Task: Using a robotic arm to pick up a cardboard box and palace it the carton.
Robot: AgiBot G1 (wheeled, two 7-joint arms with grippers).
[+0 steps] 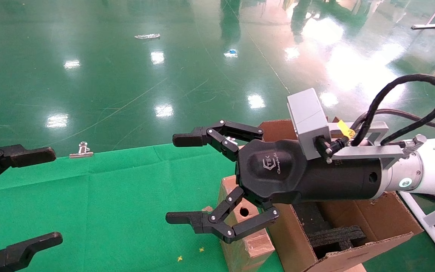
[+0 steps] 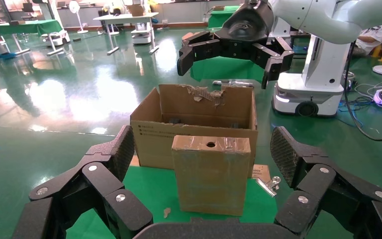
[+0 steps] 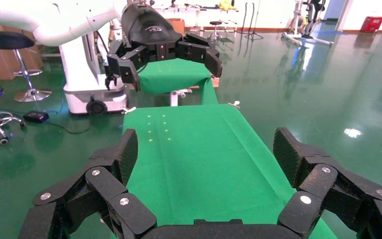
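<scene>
The slim brown cardboard box [image 1: 248, 246] stands upright on the green cloth, its round hole on the top narrow face. It stands just left of the big open carton [image 1: 376, 221]. In the left wrist view the box [image 2: 211, 174] stands in front of the carton [image 2: 194, 124]. My right gripper [image 1: 179, 178], on the white robotic arm [image 1: 429, 166], is open and empty. It hovers above the box, fingers pointing left. My left gripper [image 1: 49, 196] is open and empty at the left edge, facing the box from a distance.
Black foam inserts [image 1: 334, 236] lie inside the carton. A metal binder clip [image 1: 81, 150] sits at the far edge of the green cloth [image 1: 108, 196]; another clip [image 2: 268, 184] lies by the box. Shiny green floor lies beyond the table.
</scene>
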